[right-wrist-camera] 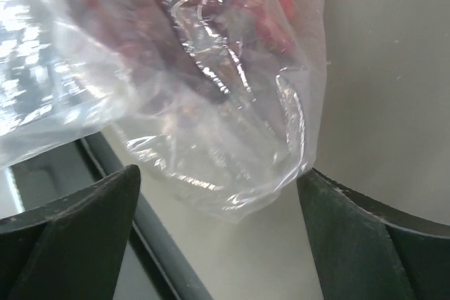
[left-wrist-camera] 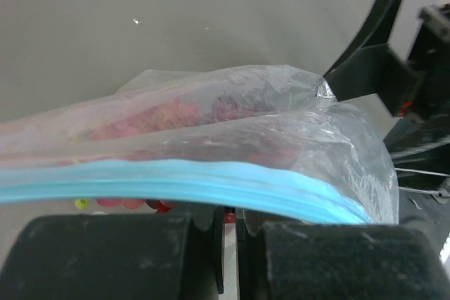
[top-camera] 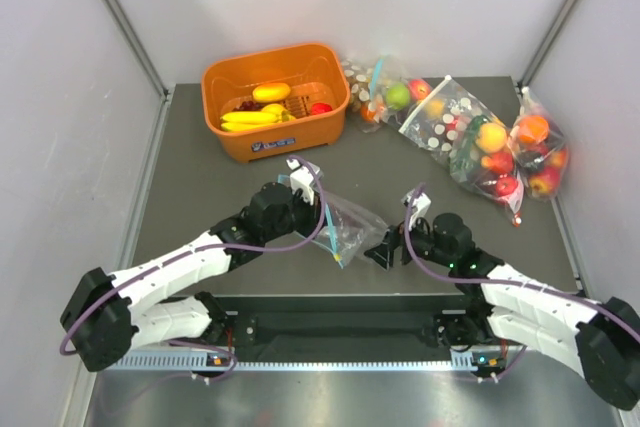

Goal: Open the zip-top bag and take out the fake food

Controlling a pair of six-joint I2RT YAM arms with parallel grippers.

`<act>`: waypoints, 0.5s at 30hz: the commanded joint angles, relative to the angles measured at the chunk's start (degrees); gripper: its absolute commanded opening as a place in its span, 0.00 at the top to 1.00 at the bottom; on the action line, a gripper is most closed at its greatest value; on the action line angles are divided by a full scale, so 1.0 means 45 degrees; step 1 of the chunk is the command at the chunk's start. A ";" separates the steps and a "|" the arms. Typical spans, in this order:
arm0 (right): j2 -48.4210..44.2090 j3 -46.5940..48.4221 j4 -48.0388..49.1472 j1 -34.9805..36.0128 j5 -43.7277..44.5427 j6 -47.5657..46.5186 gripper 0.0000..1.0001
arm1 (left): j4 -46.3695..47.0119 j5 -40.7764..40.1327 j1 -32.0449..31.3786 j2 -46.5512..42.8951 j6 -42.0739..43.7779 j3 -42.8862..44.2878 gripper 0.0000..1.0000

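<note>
The zip-top bag (top-camera: 345,225) is held at table centre, its blue zip strip (left-wrist-camera: 211,180) lying across the closed left gripper (top-camera: 312,187). The right gripper (top-camera: 385,250), spread wide and empty, is set at its 4 o'clock corner. With bananas (top-camera: 250,119) and grapes (top-camera: 240,104) lying in the orange basket (top-camera: 230,142) at 11 o'clock, emptying is judged nearly done and a corner grasp is called for; the reddish blur lies inside the plastic.
</note>
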 commanded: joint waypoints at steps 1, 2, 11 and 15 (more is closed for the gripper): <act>0.1057 0.0858 0.1851 0.0388 0.0551 -0.0531 0.12 | 0.0703 0.0540 0.0050 -0.0236 -0.0361 0.0592 1.00; 0.1621 0.0957 0.2007 0.0466 0.0552 -0.0570 0.18 | 0.0704 0.0579 0.0050 -0.0275 -0.0381 0.0573 1.00; 0.2333 0.1250 0.1625 0.0740 0.1506 -0.0375 1.00 | 0.0177 0.0598 0.0264 -0.0588 -0.0108 0.0768 1.00; 0.1687 0.1679 -0.0331 0.0701 0.3824 -0.0259 1.00 | -0.0018 0.1515 0.1063 -0.0822 -0.0108 0.0885 1.00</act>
